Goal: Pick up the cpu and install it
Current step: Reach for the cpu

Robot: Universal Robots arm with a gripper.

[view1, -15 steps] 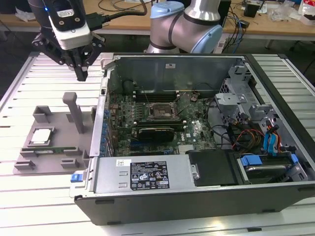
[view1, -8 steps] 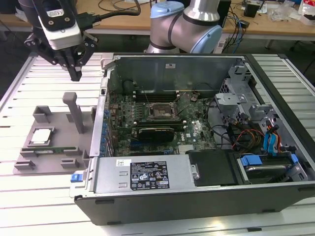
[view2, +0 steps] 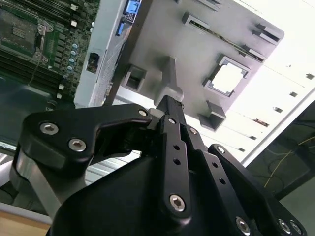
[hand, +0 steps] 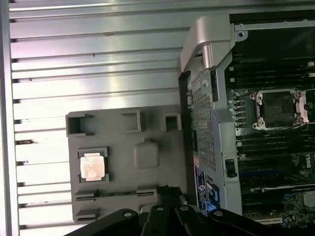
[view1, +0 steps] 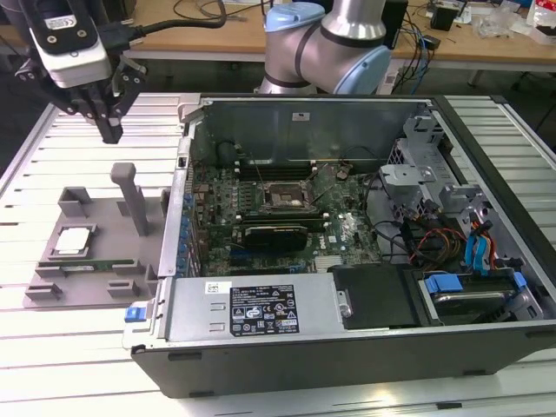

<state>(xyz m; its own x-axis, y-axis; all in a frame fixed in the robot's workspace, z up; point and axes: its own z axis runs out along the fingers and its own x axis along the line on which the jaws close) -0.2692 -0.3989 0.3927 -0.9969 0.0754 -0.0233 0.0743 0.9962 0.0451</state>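
Jaws pinched together, nothing in them, hanging well above the grey tray (view1: pixel 104 234), clear of its upright post (view1: pixel 130 195). The cpu (view1: pixel 72 241) sits flat in a square nest in that tray, metal top up. My read: the nest's corner blocks fix its position and leave the edges free for a grab. A memory stick (view1: pixel 87 263) lies in a slot of the same tray, just beside the cpu. The open computer case (view1: pixel 261 313) butts against the tray. Its socket (hand: pixel 277 109) looks empty, so the cpu is neither picked nor installed.
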